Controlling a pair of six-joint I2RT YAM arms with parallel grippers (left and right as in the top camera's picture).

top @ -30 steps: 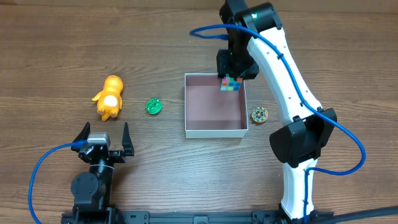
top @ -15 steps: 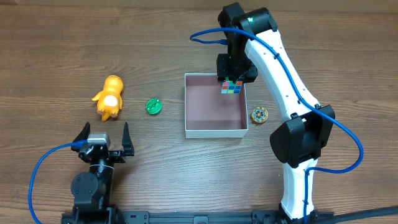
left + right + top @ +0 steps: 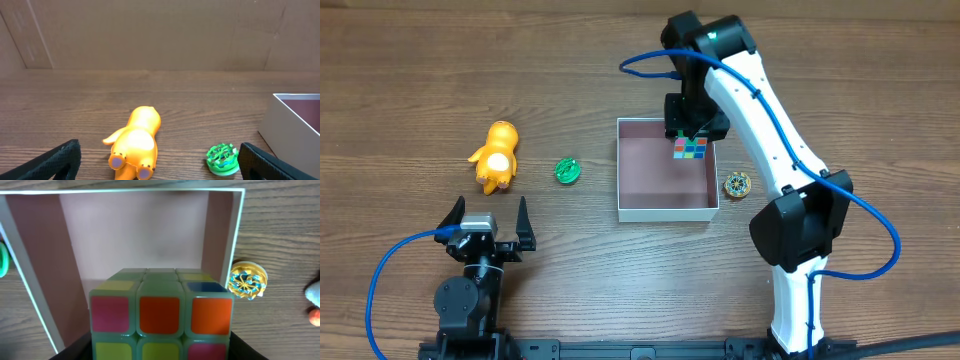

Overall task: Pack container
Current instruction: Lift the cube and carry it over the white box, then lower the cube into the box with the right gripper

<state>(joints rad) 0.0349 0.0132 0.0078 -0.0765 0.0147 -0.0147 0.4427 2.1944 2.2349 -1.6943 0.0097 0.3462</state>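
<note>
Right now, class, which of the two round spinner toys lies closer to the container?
The gold spinner, beside the container at its right wall; the green spinner lies farther off, left.

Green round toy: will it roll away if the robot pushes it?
Probably not: the green round toy lies flat, so it would likely slide or spin. It looks small and plastic, so it is probably light and stiff.

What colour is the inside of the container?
The container is dull pink inside, with thin white walls; the right wrist view shows it best.
</note>
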